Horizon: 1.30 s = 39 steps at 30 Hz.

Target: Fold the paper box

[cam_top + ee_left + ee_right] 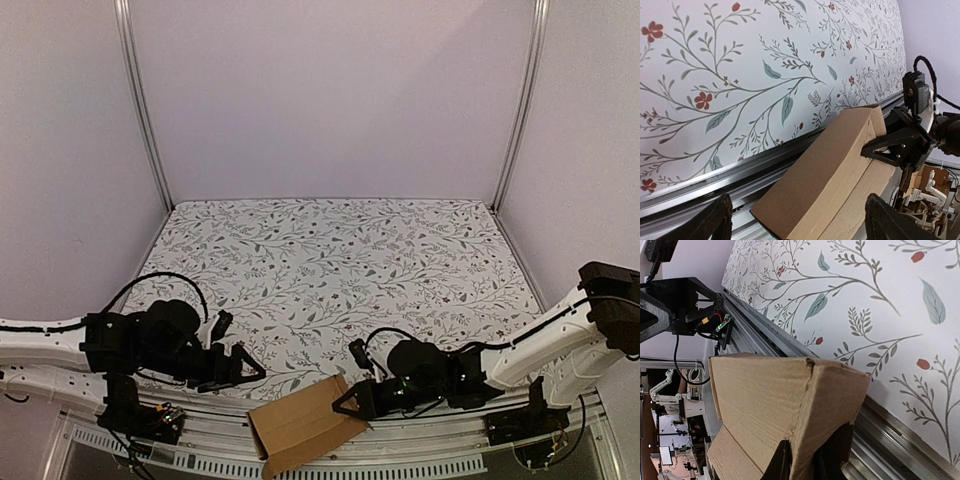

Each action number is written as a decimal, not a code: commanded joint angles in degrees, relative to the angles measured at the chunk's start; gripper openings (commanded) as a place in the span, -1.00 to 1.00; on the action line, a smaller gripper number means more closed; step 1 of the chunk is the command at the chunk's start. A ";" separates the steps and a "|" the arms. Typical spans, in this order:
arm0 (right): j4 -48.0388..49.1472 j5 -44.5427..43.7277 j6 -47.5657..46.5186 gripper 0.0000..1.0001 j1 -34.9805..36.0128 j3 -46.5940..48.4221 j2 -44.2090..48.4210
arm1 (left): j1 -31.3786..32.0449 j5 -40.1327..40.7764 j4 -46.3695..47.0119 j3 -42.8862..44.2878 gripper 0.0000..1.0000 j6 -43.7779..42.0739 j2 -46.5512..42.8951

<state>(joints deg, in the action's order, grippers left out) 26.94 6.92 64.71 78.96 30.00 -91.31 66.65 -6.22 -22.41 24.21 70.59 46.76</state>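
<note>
The paper box (300, 425) is plain brown cardboard, partly formed, lying over the table's near edge between my two arms. From the right wrist its end wall (770, 395) fills the lower frame. My right gripper (801, 465) is shut on that wall, one finger (779, 462) outside and the other inside. From above, the right gripper (348, 402) sits at the box's right corner. My left gripper (245, 368) stands open just left of the box, touching nothing. In the left wrist view the box (830, 185) lies ahead of the open left gripper (797, 222), with the right gripper (887, 147) clamped on its far end.
A floral cloth (330, 260) covers the table. An aluminium rail (715, 175) runs along the near edge under the box. Metal posts (145, 110) and white walls enclose the left, right and back sides.
</note>
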 commanded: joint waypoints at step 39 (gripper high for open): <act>-16.94 -14.65 -11.06 -0.59 -6.19 9.16 20.50 | -6.80 -11.89 40.69 -5.38 0.37 2.51 1.97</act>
<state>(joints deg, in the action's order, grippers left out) 9.82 -6.04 53.84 73.06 37.52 -72.05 60.62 -17.52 10.94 19.81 72.71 52.18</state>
